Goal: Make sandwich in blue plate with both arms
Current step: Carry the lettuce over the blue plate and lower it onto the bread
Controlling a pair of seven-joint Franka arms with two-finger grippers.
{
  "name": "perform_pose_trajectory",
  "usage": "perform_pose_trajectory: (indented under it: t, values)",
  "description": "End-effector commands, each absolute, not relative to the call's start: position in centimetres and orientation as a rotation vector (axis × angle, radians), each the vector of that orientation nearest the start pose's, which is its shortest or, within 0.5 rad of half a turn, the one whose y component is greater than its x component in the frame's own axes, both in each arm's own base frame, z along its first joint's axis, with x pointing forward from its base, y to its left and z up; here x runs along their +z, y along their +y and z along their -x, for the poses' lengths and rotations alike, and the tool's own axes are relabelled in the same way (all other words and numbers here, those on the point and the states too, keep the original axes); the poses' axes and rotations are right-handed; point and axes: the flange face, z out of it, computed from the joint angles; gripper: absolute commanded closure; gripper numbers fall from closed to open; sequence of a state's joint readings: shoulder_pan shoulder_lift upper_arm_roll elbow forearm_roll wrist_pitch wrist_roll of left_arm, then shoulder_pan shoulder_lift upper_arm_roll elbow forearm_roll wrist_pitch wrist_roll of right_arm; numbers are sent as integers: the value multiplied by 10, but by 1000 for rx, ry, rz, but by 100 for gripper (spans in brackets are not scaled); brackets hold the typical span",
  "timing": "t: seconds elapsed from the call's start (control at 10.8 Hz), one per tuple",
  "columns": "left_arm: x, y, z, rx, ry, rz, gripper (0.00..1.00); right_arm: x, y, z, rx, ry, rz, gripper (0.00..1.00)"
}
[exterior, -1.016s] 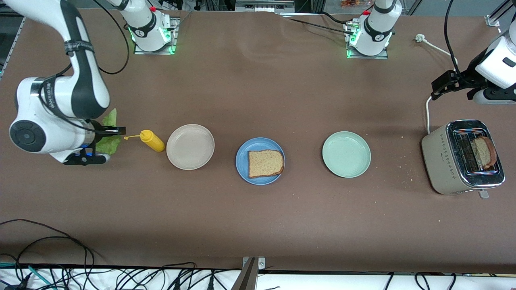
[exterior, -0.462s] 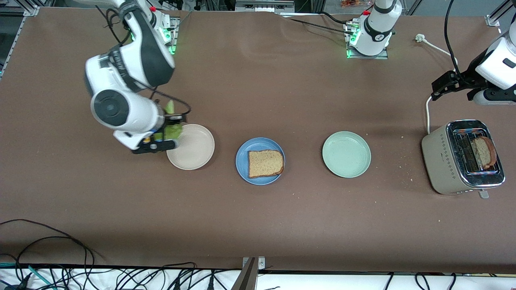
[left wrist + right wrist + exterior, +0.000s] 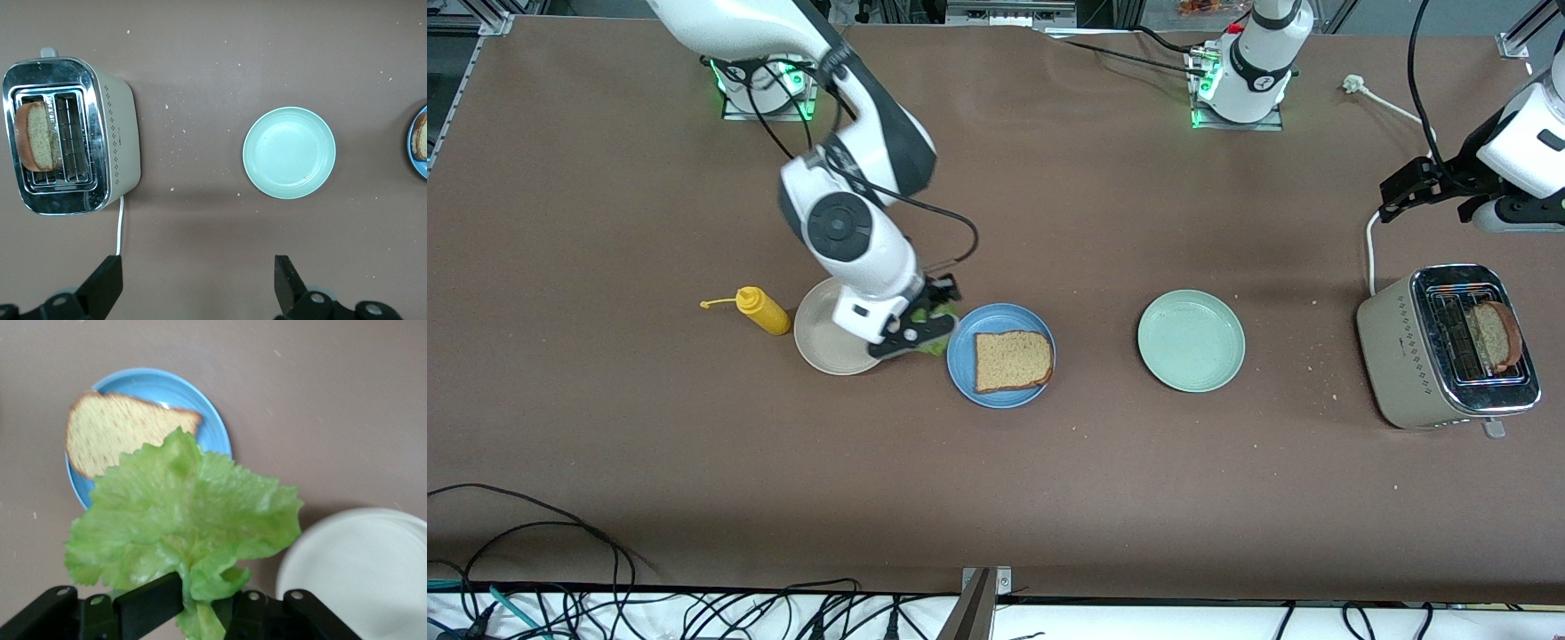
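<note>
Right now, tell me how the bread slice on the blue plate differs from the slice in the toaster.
The bread slice on the blue plate lies flat; the slice in the toaster stands on edge in a slot. The plate slice shows its whole face; the toaster slice is partly sunk. The plate slice sits mid-table; the other is toward the left arm's end. Both are brown with darker crusts.

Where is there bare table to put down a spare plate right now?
Bare table lies between the blue plate and the pale green plate, and again between that plate and the toaster. It is crowded by the beige plate, where the right gripper holds lettuce beside the blue plate.
</note>
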State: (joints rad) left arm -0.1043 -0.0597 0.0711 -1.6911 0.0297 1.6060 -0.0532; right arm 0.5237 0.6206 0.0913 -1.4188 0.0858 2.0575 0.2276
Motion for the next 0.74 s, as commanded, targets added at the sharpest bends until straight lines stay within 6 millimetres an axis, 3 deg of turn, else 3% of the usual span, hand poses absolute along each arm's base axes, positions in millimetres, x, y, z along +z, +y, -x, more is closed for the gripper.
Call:
perform_pose_trajectory:
  t: [0.0, 0.28, 0.37, 0.46, 0.55, 0.65]
  values:
    - [609, -10, -542, 41, -38, 3081, 0, 283, 463, -620, -100, -549, 2838, 82]
    - [606, -10, -544, 48, -37, 3080, 0, 250, 486, -608, -152, -586, 2814, 81]
    - [606, -10, -544, 48, -37, 3080, 0, 246, 488, -607, -162, -587, 2810, 65]
    - [606, -10, -544, 48, -40, 3080, 0, 243, 487, -608, -166, -582, 2810, 18]
    - [606, -10, -545, 48, -37, 3080, 0, 243, 488, -607, -173, -610, 2806, 0]
    - [606, -10, -545, 48, -37, 3080, 0, 248, 487, -609, -190, -661, 2796, 0]
